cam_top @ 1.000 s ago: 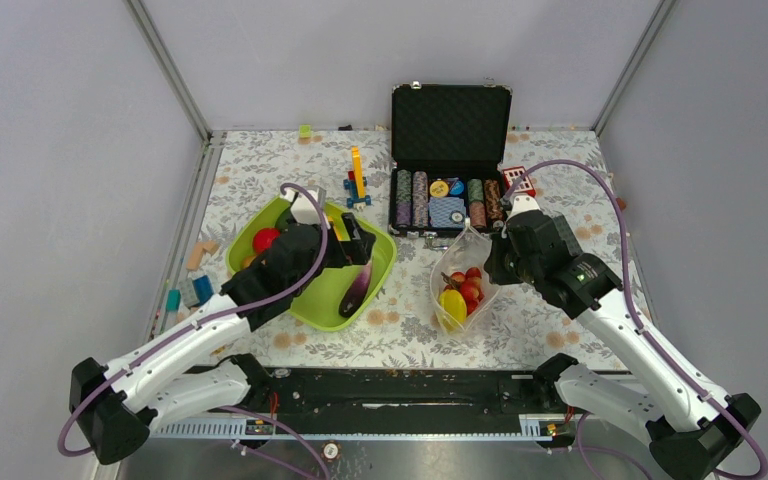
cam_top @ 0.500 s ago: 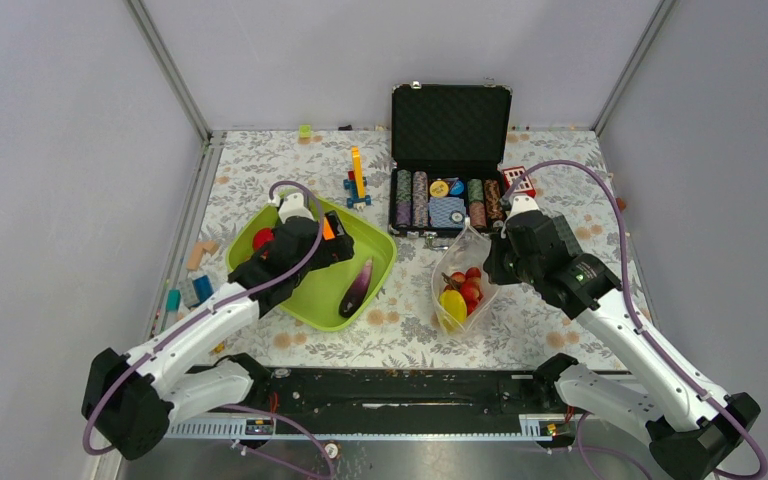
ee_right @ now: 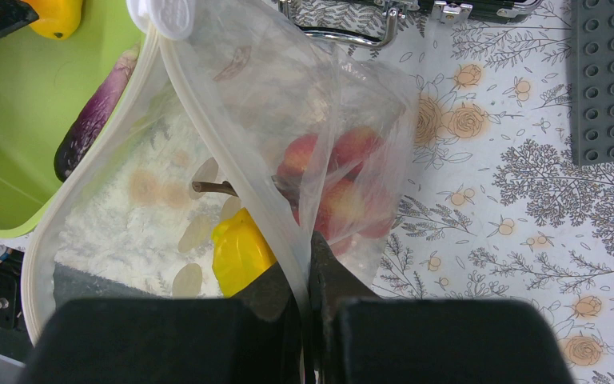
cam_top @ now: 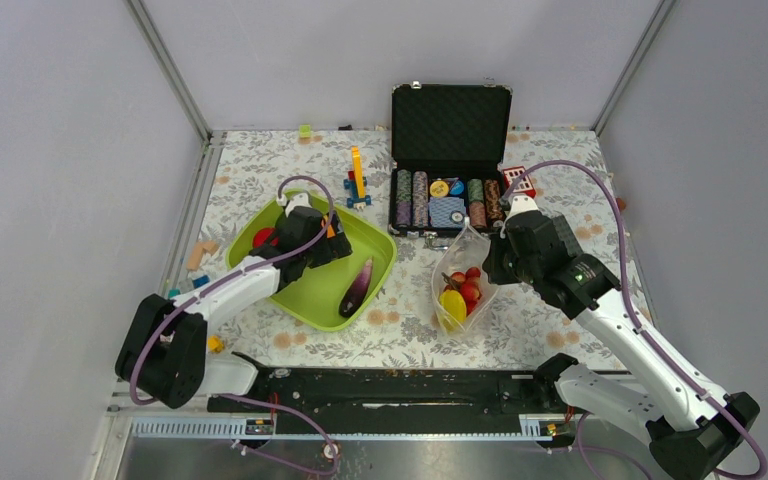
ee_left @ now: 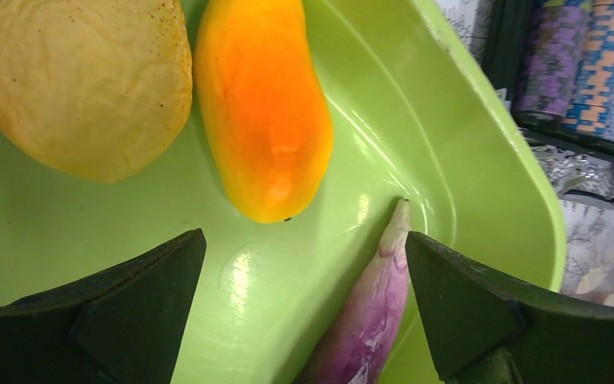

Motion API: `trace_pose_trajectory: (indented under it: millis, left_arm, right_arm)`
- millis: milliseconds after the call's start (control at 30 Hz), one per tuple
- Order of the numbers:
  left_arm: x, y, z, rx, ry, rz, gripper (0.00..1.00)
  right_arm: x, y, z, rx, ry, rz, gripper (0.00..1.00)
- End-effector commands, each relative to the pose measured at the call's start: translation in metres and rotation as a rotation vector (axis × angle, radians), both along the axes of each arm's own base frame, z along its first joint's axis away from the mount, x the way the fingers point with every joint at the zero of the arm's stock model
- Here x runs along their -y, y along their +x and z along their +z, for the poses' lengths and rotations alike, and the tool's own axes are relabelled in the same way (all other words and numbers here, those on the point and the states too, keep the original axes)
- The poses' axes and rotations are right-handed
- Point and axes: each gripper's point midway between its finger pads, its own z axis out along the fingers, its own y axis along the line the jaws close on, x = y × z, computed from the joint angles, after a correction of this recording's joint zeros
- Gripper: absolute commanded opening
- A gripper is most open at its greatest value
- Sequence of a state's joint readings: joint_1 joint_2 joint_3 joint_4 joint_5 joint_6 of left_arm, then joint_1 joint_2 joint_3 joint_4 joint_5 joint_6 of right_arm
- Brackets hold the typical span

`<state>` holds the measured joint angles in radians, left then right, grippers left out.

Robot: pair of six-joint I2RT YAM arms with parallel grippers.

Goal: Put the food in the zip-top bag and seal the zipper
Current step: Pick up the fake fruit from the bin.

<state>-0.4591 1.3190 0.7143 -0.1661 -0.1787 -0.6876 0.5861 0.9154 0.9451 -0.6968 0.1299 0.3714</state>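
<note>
Hovering over lime-green tray [ee_left: 464,160] with left gripper [ee_left: 304,240] spread wide; orange fruit [ee_left: 264,112] just ahead, long axis pointing away from claw, purple eggplant [ee_left: 368,312] nearer, slanting beside one finger. Pinching rim of zip-top bag [ee_right: 232,96] with right gripper [ee_right: 308,264], right of tray, mouth open

One lime-green plastic tray [cam_top: 381,262], showing at least five toy foods, including one purple plastic eggplant [cam_top: 357,288], one orange oblong fruit [ee_left: 264,104], one pale yellow round fruit [ee_left: 88,80], one red piece [cam_top: 264,238]. One clear dotted zip-top bag [ee_right: 248,72], containing one yellow toy fruit [ee_right: 240,250] and several red round fruits [ee_right: 352,152], exact count unclear. One open black case [cam_top: 450,115].
</note>
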Motion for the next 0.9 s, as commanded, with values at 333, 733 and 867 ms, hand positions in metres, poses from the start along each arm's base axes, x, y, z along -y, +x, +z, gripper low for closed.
trace_pose_trajectory:
  millis: [333, 733, 867]
  left_arm:
    - [-0.006, 0.052, 0.004, 0.046, 0.073, 0.103, 0.96]
    - [-0.011, 0.07, -0.011, -0.001, 0.134, 0.118, 0.9]
    - [-0.012, 0.071, -0.017, -0.016, 0.146, 0.121, 0.89]
  right_arm:
    - [0.003, 0.004, 0.004, 0.031, -0.002, -0.008, 0.02]
    - [0.004, 0.004, 0.003, 0.035, -0.005, -0.008, 0.01]
    - [0.005, 0.005, 0.003, 0.035, -0.009, -0.014, 0.02]
